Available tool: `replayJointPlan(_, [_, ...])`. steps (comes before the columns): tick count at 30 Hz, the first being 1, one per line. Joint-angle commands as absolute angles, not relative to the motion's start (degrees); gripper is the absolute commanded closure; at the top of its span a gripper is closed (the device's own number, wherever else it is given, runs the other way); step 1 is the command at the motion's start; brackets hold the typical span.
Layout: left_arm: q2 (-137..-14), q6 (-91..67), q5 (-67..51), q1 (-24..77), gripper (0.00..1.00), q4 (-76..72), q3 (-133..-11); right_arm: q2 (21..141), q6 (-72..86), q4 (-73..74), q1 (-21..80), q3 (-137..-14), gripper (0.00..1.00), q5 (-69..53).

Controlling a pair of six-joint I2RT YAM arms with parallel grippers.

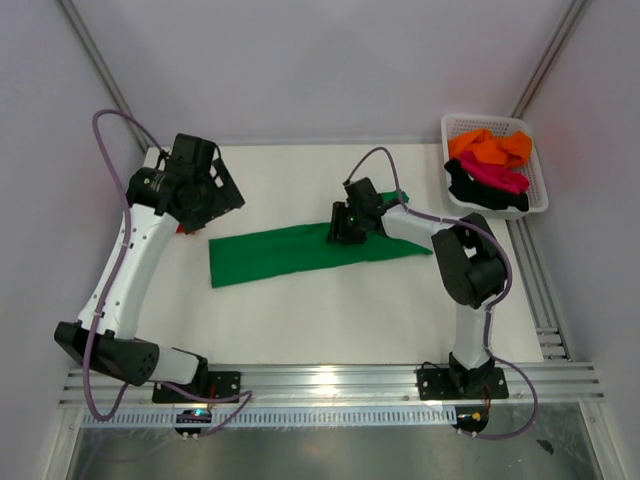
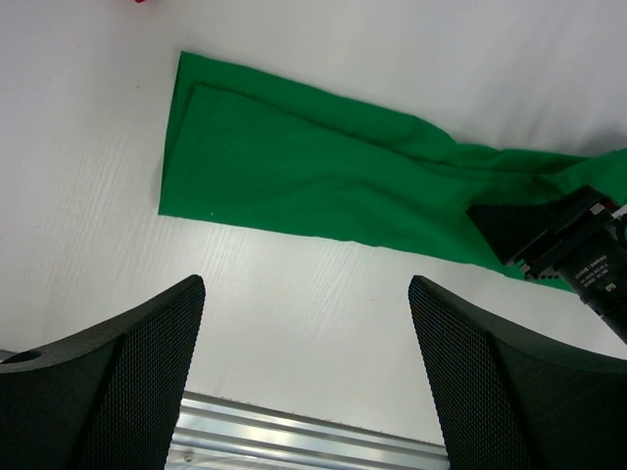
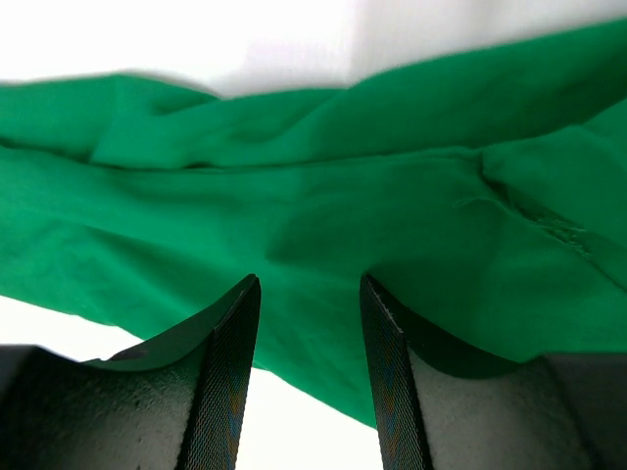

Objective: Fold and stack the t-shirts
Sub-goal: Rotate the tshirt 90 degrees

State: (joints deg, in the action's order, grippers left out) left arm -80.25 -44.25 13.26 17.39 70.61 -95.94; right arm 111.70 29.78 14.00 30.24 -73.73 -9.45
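Right claw (image 1: pixel 345 225) hovers over the green t-shirt (image 1: pixel 270 258), fingers narrowly parted and gripping nothing. Left claw (image 1: pixel 212 190) hangs wide open. The shirt lies mid-table, folded into a strip; next, I'd say, pinch one end and fold across. Other t-shirts (image 1: pixel 490 160) wait in the far basket (image 1: pixel 480 120).

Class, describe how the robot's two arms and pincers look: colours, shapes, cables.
The left arm and right arm have white links, black joints and black bases. A thin purple cable loops along each. The left pincer and right pincer have black curved fingers with a fine mesh texture.
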Motion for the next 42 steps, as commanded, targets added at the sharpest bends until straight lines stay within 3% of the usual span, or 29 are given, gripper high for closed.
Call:
replayJointPlan(1, [-78.7,-43.1,13.0,17.5,0.12,71.9,-97.4,113.3,31.1,15.5,30.7,-74.8,0.50,-11.2])
replayJointPlan(15, [-76.6,-42.7,12.0,17.6,0.12,74.7,-99.6,116.2,32.3,21.7,33.0,-75.7,0.50,-11.8])
replayJointPlan(42, [-83.6,-39.2,12.7,17.5,0.12,76.2,-104.7,86.1,28.0,29.3,36.0,-44.9,0.50,-9.7])
